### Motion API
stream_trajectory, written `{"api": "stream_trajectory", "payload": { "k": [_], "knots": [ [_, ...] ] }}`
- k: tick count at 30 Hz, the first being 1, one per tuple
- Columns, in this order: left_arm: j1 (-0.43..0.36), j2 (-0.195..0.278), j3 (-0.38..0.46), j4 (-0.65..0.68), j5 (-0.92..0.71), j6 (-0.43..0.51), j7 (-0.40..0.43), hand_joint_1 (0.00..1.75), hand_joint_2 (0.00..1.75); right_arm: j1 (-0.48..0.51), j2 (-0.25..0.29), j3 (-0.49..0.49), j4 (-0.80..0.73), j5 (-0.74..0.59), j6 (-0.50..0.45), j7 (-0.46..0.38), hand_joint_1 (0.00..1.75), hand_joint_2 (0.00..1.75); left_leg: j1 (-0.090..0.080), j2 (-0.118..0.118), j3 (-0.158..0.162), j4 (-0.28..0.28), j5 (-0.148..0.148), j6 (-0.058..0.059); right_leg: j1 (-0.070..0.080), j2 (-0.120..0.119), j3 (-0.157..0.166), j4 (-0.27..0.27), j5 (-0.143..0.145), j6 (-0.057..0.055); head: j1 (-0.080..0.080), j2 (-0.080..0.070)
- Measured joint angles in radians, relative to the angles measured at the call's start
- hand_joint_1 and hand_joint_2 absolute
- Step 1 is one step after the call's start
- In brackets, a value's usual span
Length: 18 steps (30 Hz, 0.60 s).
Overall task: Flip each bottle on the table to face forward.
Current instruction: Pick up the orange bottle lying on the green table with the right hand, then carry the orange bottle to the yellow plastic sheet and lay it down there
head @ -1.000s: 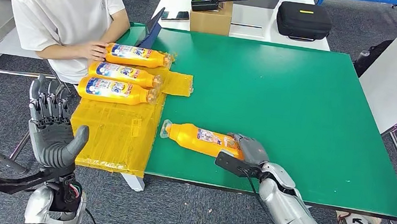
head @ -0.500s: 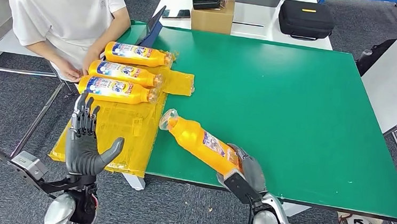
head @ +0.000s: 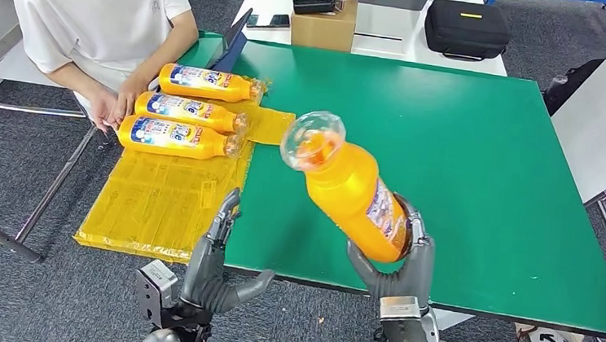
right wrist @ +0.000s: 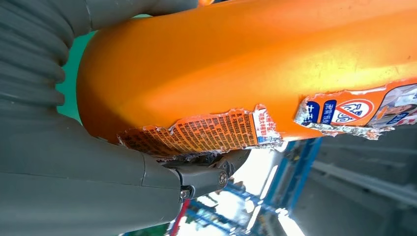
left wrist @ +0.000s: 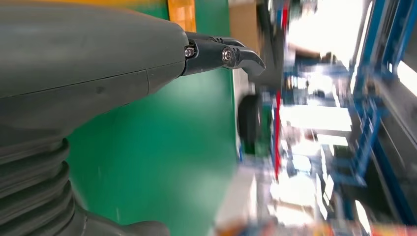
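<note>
bottle (head: 353,193) lifted off table since earlier | right hand (head: 397,264) grips base, fingers partly hidden | left hand (head: 214,266) spread, empty

Bare green table (head: 480,169) right of bottles (head: 182,112)

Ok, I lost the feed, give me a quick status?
Right hand holds an orange bottle off the green table. Left hand open, empty. Nothing in the way.

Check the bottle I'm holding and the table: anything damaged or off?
The orange bottle gripped by the right robot hand has a torn label: ragged edges, with a bare gap between two pieces. The three bottles on the yellow mat lie neatly side by side.
</note>
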<state>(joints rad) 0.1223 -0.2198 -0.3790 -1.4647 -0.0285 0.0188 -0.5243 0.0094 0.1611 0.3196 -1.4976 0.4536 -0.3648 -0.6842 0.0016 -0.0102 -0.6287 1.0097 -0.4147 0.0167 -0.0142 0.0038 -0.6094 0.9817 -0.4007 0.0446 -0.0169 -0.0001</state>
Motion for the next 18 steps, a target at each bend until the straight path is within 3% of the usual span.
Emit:
{"api": "stream_trajectory", "payload": {
  "k": [4,10,18],
  "knots": [
    [-0.004,0.010,-0.037,0.004,0.160,-0.125,0.045,0.00,1.75,-0.002,0.004,0.062,0.011,0.017,0.004,0.003,1.73,1.75,0.000,0.000,0.000,0.000,0.000,0.000,0.000,0.000,0.000,0.000,0.000,0.000,0.000,0.000],
    [-0.005,0.020,-0.040,0.003,0.271,-0.222,0.055,0.00,1.75,-0.020,0.004,0.143,0.093,0.078,0.047,0.019,1.74,1.75,0.000,0.000,0.000,0.000,0.001,0.000,0.000,0.000,0.000,0.000,0.000,0.000,0.000,0.000],
    [-0.016,0.020,-0.028,-0.024,0.320,-0.278,0.060,0.00,1.75,-0.025,0.003,0.216,0.188,0.117,0.048,0.017,1.75,1.75,0.000,0.000,0.000,0.000,0.001,0.000,0.000,0.000,0.000,0.000,0.000,0.000,0.000,0.000]
  ]
}}
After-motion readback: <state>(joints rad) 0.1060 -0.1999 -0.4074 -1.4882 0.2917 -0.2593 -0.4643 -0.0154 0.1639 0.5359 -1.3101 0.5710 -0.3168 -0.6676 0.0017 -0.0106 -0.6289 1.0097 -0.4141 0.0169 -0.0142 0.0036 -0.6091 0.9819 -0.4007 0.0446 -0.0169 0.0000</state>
